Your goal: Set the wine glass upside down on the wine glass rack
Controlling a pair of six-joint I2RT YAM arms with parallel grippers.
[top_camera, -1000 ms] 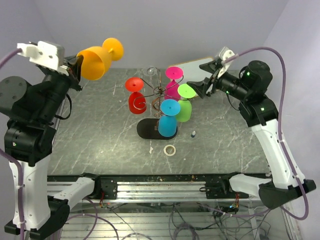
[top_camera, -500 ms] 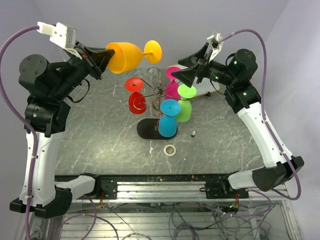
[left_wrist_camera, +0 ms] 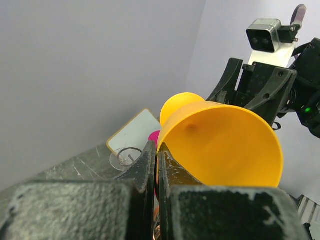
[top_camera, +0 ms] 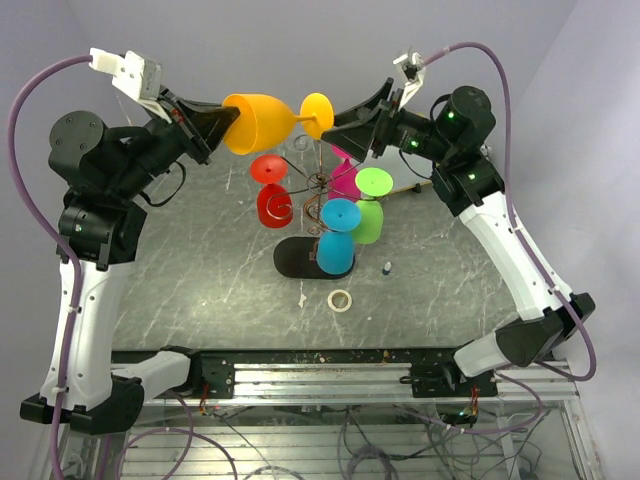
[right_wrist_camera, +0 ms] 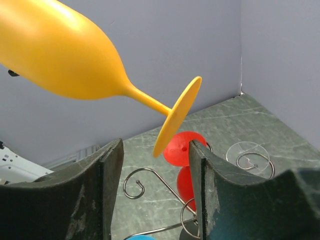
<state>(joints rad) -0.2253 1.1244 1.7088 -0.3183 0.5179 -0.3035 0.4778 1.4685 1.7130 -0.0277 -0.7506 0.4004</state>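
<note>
An orange wine glass (top_camera: 258, 122) lies on its side in the air above the wine glass rack (top_camera: 317, 182), a dark wire stand with scroll arms on a black oval base. My left gripper (top_camera: 222, 125) is shut on the rim of its bowl, seen in the left wrist view (left_wrist_camera: 156, 145) with the bowl (left_wrist_camera: 225, 145) beside the fingers. My right gripper (top_camera: 335, 125) is open at the glass's foot (top_camera: 317, 113). In the right wrist view the lower edge of the foot (right_wrist_camera: 177, 116) hangs just between the spread fingers of that gripper (right_wrist_camera: 155, 150), touching neither.
Red (top_camera: 270, 190), magenta (top_camera: 347, 160), green (top_camera: 370, 200) and blue (top_camera: 337, 235) glasses hang upside down on the rack. A clear glass foot (top_camera: 299, 143) and a white board (left_wrist_camera: 135, 132) are behind it. A tape ring (top_camera: 340, 300) lies in front.
My left arm swung the orange glass to the right and turned it on its side. My right gripper moved left and up until its open fingers reached the glass's foot.
</note>
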